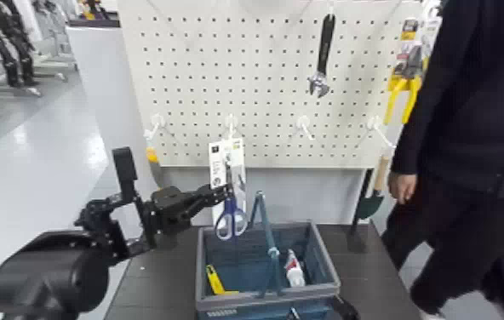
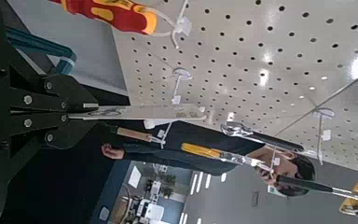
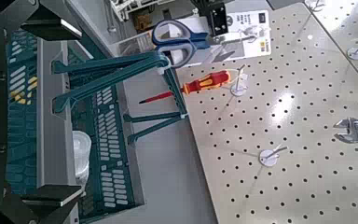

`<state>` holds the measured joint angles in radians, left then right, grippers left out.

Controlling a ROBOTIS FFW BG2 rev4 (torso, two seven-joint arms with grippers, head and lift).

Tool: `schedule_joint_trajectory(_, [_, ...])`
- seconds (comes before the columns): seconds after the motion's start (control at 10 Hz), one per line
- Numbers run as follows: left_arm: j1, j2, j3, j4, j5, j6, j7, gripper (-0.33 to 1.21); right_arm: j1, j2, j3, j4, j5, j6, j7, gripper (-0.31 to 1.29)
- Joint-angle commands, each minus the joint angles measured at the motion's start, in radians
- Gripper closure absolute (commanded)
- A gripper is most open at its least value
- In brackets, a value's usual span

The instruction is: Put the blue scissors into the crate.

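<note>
The blue scissors, blue loop handles downward, are fixed to a tall white card that stands upright in front of the pegboard, above the back left corner of the crate. My left gripper is shut on the card's left edge. In the left wrist view its fingers pinch the card, seen edge-on. The right wrist view shows the scissors beside the crate's raised handles. My right gripper is open in front of the crate.
A person stands close at the right. On the pegboard hang a wrench, yellow pliers and a red-and-yellow screwdriver. The crate holds a white bottle and a yellow tool. A green tool hangs at the right.
</note>
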<state>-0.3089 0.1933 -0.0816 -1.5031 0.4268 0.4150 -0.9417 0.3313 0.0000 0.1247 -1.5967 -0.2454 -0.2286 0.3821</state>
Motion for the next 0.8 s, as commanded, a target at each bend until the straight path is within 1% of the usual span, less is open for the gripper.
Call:
schedule_joint_trajectory(0.1, [0.016, -0.002, 0.009, 0.053, -0.029, 0.001, -0.006, 1.17, -0.002, 0.006, 0.000, 0.003, -0.002, -0.001, 0.001, 0.14])
schedule_joint_trajectory(0.4, [0.017, -0.002, 0.005, 0.132, -0.054, -0.012, -0.019, 1.17, -0.002, 0.008, 0.000, 0.004, -0.003, -0.005, 0.001, 0.14])
schedule_joint_trajectory(0.8, [0.019, -0.008, -0.001, 0.201, -0.071, -0.032, -0.025, 1.17, -0.002, 0.008, 0.001, 0.007, -0.005, -0.005, 0.003, 0.14])
